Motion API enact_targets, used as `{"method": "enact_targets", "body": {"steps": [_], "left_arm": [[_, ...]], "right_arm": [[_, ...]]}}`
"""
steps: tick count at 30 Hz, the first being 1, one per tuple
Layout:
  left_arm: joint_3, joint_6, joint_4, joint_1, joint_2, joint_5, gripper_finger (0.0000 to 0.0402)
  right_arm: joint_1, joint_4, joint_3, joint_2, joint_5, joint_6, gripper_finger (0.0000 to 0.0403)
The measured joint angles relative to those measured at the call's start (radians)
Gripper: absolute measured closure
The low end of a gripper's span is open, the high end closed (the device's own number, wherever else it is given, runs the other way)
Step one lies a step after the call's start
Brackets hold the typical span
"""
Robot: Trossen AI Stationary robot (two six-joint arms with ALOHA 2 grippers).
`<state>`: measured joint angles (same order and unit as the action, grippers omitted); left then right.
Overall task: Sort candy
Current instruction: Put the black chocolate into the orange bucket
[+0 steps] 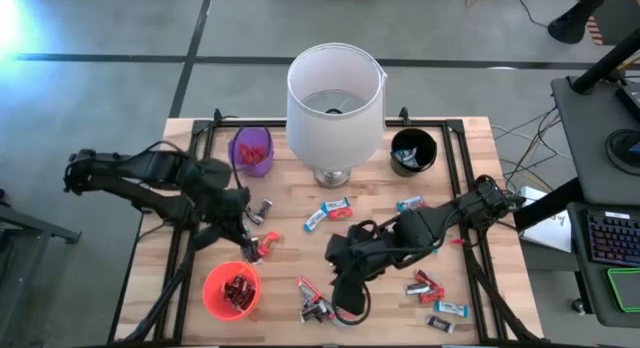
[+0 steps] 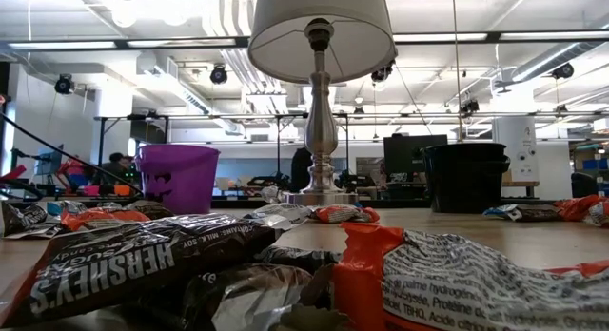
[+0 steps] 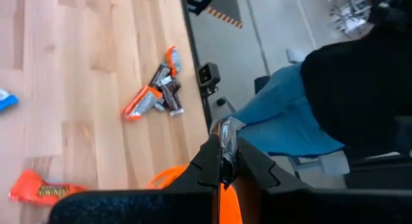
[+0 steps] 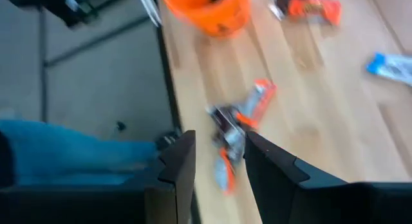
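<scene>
Roughly midway, I judge: the red cup (image 1: pixel 231 290), purple cup (image 1: pixel 251 151) and black cup (image 1: pixel 413 151) each hold candy, yet many bars (image 1: pixel 327 210) lie loose on the table (image 1: pixel 190 253). My left gripper (image 1: pixel 262 244) pinches a dark and silver-wrapped piece above the red cup. My right gripper (image 4: pixel 219 158) hovers part-open over a small pile (image 1: pixel 314 306) at the near edge.

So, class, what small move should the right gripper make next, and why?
Probably lower the right gripper straight down: its jaws stand open above the candy cluster. The left gripper, near the red cup, holds a candy.
</scene>
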<state>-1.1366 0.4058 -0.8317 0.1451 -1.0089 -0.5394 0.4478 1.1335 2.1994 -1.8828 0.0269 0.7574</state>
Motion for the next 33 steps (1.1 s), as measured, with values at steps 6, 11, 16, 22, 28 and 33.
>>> {"method": "enact_targets", "body": {"steps": [6,11,16,22,28,33], "left_arm": [[0.000,0.158,-0.018,0.161,-0.022,0.143,0.0401],[0.000,0.330,-0.073,0.280,-0.044,0.258,0.0401],[0.000,0.482,-0.086,0.393,-0.087,0.345,0.0401],[0.000,0.590,-0.088,0.503,-0.178,0.400,0.0401],[0.000,0.629,-0.089,0.552,-0.275,0.400,0.0401],[0.000,0.633,-0.090,0.555,-0.339,0.400,0.0381]], "right_arm": [[-0.001,0.250,0.000,0.000,0.067,-0.014,0.0284],[-0.003,0.421,0.000,0.002,0.121,-0.013,0.0284],[-0.001,0.437,-0.005,0.007,0.142,-0.052,0.0283],[-0.001,0.437,-0.010,0.011,0.142,-0.122,0.0282],[-0.001,0.438,-0.011,0.011,0.140,-0.148,0.0284],[-0.001,0.437,-0.011,0.011,0.131,-0.168,0.0282]]}}
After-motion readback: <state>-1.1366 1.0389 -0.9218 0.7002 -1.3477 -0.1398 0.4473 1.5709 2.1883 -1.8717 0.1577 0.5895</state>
